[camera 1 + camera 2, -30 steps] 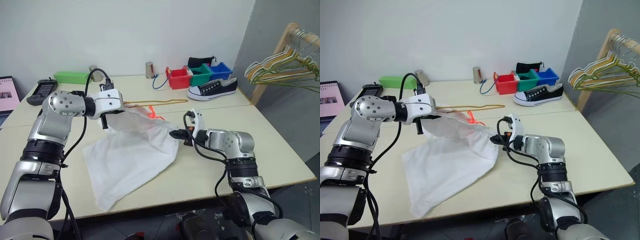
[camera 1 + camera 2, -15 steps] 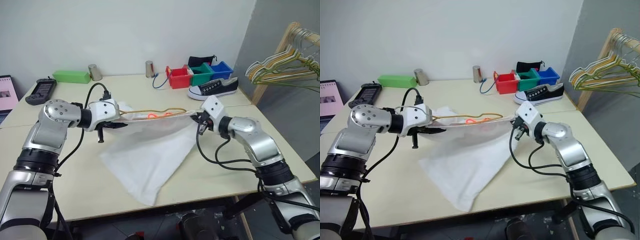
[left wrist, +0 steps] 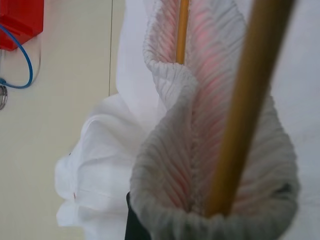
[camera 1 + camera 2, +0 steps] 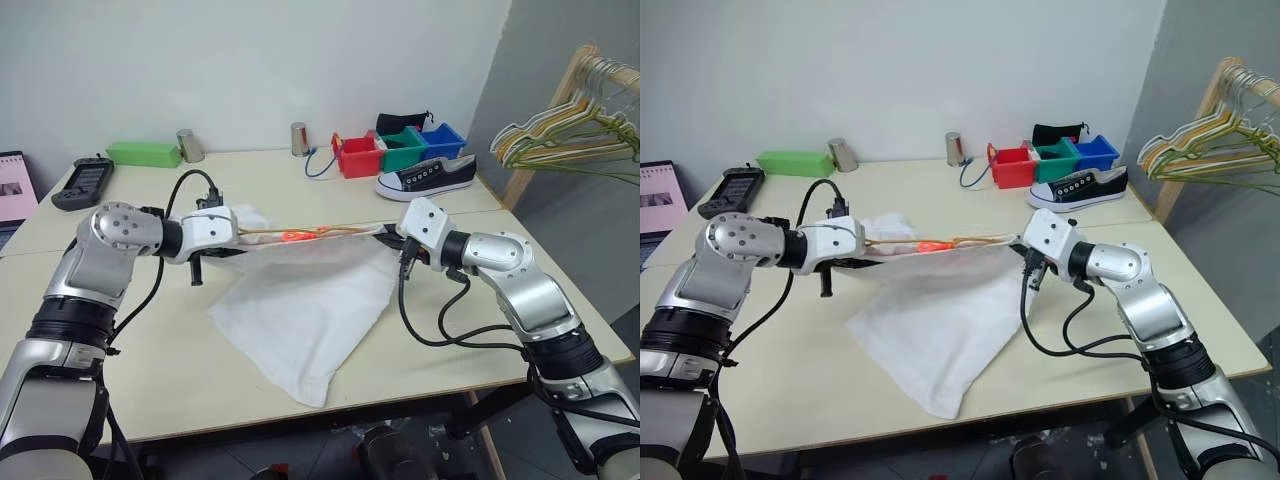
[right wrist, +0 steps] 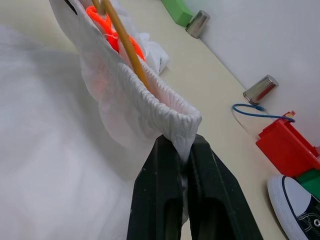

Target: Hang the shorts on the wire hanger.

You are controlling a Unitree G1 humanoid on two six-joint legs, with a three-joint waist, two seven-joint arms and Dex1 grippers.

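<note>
While both grippers clamp the shorts [image 4: 310,300] waistband taut, left gripper [image 4: 236,232] and right gripper [image 4: 392,236] at opposite ends, the wire hanger [image 4: 330,231] runs lengthwise inside the waistband between them, legs draping onto the table [image 4: 480,290].

A: Left gripper [image 4: 240,240]?
B: Reaching in from the table's left side, fingers clamping tight, angling downward.
A: Right gripper [image 5: 181,165]?
B: Pinching closed too, pointing leftward, nearly level, elbow bending outward.
</note>
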